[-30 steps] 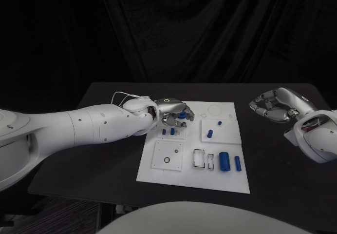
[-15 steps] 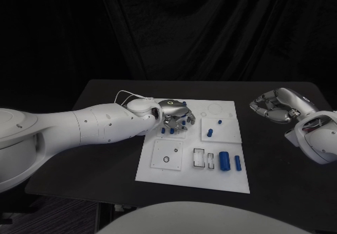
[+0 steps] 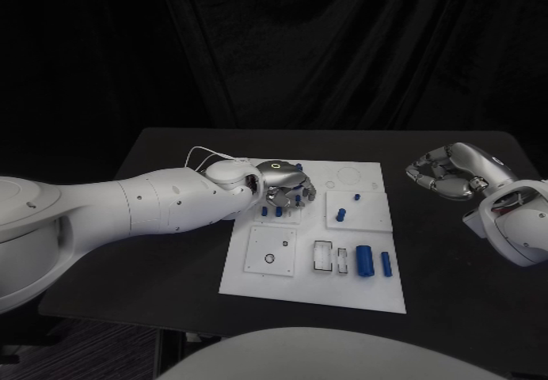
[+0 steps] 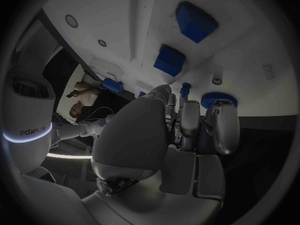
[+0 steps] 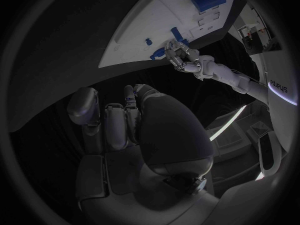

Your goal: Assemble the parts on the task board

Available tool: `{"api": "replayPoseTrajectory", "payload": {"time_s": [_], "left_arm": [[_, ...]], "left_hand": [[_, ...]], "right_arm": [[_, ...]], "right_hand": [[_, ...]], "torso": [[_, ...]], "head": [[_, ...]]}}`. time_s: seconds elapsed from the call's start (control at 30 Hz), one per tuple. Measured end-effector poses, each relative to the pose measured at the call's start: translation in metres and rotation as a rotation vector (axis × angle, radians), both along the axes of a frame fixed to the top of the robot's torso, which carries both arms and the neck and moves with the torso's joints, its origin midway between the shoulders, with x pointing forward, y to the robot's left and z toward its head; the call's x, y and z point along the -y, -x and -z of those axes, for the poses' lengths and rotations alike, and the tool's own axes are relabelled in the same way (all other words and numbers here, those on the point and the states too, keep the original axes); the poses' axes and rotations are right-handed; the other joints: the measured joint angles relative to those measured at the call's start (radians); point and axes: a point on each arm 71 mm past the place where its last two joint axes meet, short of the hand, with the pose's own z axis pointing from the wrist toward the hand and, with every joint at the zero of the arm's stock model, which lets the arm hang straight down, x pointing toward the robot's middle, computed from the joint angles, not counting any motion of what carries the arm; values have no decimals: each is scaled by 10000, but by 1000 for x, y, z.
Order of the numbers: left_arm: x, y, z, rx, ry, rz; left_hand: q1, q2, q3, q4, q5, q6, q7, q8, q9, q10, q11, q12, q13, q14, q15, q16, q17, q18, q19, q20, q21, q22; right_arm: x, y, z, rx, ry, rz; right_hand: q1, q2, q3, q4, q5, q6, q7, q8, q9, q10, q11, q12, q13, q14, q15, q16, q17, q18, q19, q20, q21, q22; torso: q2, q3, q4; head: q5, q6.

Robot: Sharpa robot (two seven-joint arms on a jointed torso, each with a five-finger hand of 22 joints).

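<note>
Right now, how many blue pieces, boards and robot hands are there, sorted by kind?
Big blue rods: 2
Small blue pegs: 6
Blue ridged wheel: 1
White board: 1
Silver hands: 2 (left hand, right hand)
Total: 12

The left hand (image 3: 283, 184) has moved a little lower above the upper left part of the task board (image 3: 314, 281), its silver back still facing up and its fingers curled down. The blue part it showed before now lies hidden beneath it.
</note>
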Motion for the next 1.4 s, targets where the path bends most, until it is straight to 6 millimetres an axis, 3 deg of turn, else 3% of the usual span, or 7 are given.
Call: {"api": "replayPoseTrajectory", "payload": {"time_s": [0.47, 0.73, 0.97, 1.4], "left_arm": [[-8, -3, -1, 348, 67, -441], [-10, -4, -2, 409, 69, -573], [-10, -4, -1, 399, 56, -582], [-6, -4, 3, 188, -95, -572]], "left_hand": [[-147, -147, 373, -180, 541, 193, 11, 0, -293, 242, 27, 352, 51, 109, 34, 111, 100, 3, 140, 38, 162, -1], [-263, -135, 487, -239, 542, 342, 29, 64, -327, 294, 18, 530, 120, 128, 15, 151, 97, 5, 235, 27, 298, -1], [-441, -117, 690, -386, 279, 660, 77, 192, -353, 580, -98, 742, 158, 181, -39, 172, 97, 6, 299, 22, 375, -2], [-555, -133, 993, -581, 143, 929, 59, 198, -443, 1140, -276, 783, -65, 251, -109, 191, 49, 6, 336, -15, 415, -2]], "right_arm": [[-2, -2, 1, -57, 26, -26], [-2, -2, 1, -106, 47, -23], [-2, -2, 2, -141, 58, -27], [-3, -2, 2, -194, 77, -37]], "right_hand": [[0, 0, 0, 0, 36, 0, 0, 0, -1, 0, 0, 0, 1, 0, 0, 0, 0, 0, 0, 0, 0, -1], [0, 0, 0, -1, 35, 0, 0, 0, -1, 0, 0, 0, 1, 0, 0, 0, 0, 0, 0, 0, 0, -1], [0, 0, 0, -1, 35, 0, 0, 0, -1, 0, 0, 0, 2, 0, 0, 0, 0, 0, 0, 0, 0, 7], [0, 1, 0, -1, 34, 0, 0, 0, -2, 0, 0, 0, 3, 0, 0, 0, 0, 0, 0, 0, 0, 5]], "torso": [[-16, 9, 8], [-16, 11, 21], [-15, 11, 28], [-14, 11, 12]], "head": [[22, 0], [21, 0], [27, 0], [23, -1]]}}
